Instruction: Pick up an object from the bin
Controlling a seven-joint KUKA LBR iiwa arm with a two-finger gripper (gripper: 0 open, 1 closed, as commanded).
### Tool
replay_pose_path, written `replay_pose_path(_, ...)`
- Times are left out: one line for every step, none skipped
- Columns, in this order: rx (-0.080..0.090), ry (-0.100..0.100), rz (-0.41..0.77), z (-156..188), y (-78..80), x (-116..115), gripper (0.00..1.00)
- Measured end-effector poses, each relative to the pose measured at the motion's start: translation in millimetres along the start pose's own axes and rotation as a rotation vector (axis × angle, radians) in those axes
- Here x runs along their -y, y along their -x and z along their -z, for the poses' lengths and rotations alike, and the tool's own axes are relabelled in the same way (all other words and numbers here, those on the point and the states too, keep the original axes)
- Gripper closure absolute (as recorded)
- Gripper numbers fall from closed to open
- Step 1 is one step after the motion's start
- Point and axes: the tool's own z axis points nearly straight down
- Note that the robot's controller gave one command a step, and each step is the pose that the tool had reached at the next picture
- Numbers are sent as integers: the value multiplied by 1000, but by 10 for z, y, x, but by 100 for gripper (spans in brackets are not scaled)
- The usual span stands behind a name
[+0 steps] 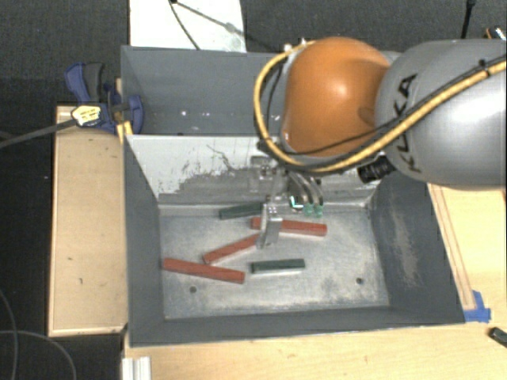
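Hand [270,236] hangs beside a flat red-brown bar [306,228]; clenched or released, cannot tell.

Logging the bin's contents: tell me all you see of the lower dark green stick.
The green stick is a short, slim, straight bar, dark and matte. It lies flat on the bin floor, about mid-bin, running left to right. Nothing appears to touch it; a red stick ends just left of it.
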Motion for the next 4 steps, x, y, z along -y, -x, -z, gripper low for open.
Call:
replay_pose_path(0,-1,251,-1679,5,-116,0)
replay_pose_path(11,0,392,-1732,359,103,0)
replay_pose_path(7,0,387,-1736,348,99,100)
replay_pose_path(15,-2,737,-290,400,-110,100)
